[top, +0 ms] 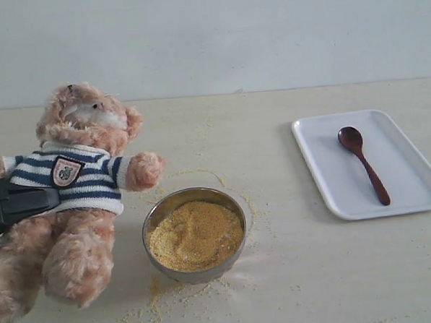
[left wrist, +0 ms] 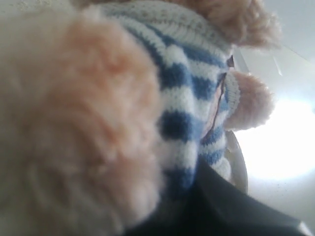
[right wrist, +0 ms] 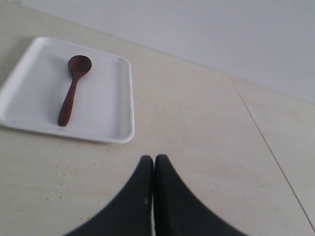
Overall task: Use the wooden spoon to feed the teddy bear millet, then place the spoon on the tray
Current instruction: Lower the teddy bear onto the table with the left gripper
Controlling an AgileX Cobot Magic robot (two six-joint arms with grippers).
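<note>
The teddy bear (top: pixel 80 190) leans back at the left of the table in its striped shirt, with millet grains on its muzzle. My left gripper (top: pixel 47 199) is shut on the bear's waist. In the left wrist view fur and shirt (left wrist: pixel 192 83) fill the frame, and one dark finger (left wrist: pixel 236 206) presses against the shirt. The millet (top: pixel 195 235) is heaped in a steel bowl (top: pixel 160 215) beside the bear. The wooden spoon (top: pixel 363 164) (right wrist: pixel 73 88) lies on the white tray (top: pixel 412 187) (right wrist: pixel 29 73) at the right, touched by nothing. My right gripper (right wrist: pixel 154 160) is shut and empty over bare table, apart from the tray.
Loose millet grains (top: pixel 161 294) are scattered on the table around and in front of the bowl. A pale wall (top: pixel 266 28) runs behind the table. A seam (right wrist: pixel 261 137) crosses the tabletop beyond the right gripper.
</note>
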